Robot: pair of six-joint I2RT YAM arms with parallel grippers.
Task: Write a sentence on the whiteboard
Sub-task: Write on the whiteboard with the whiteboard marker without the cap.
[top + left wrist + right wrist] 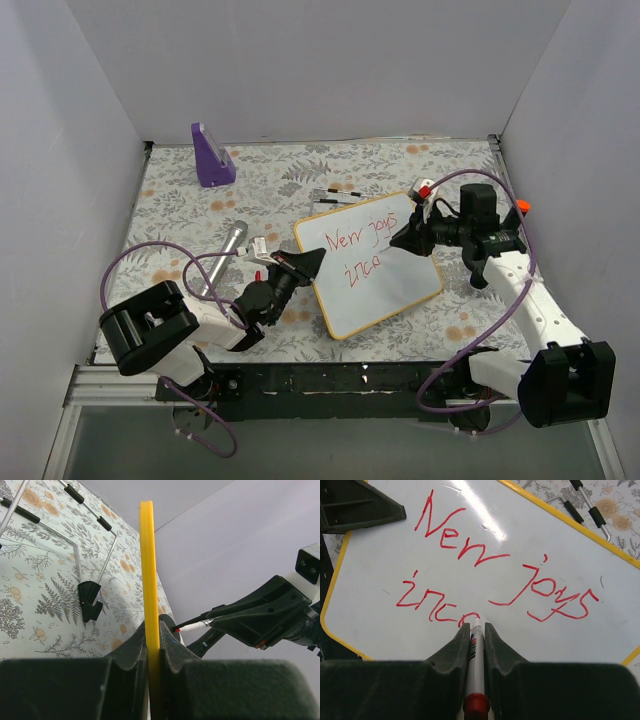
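A red marker [476, 652] is clamped in the shut jaws of the right gripper [476, 628], tip on the unfinished sentence [495, 567]. The whiteboard [395, 290], between both grippers, is pinched at its edge by the left gripper [305, 262], presumably to be steadied.

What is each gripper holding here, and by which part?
Left gripper clamps the whiteboard by its yellow frame edge; right gripper holds a red marker by its barrel.

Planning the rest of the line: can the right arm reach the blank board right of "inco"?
Probably yes. The right gripper holds the marker tip on the whiteboard there, the space beside it is bare, and the left gripper clamps the opposite edge, out of the way.
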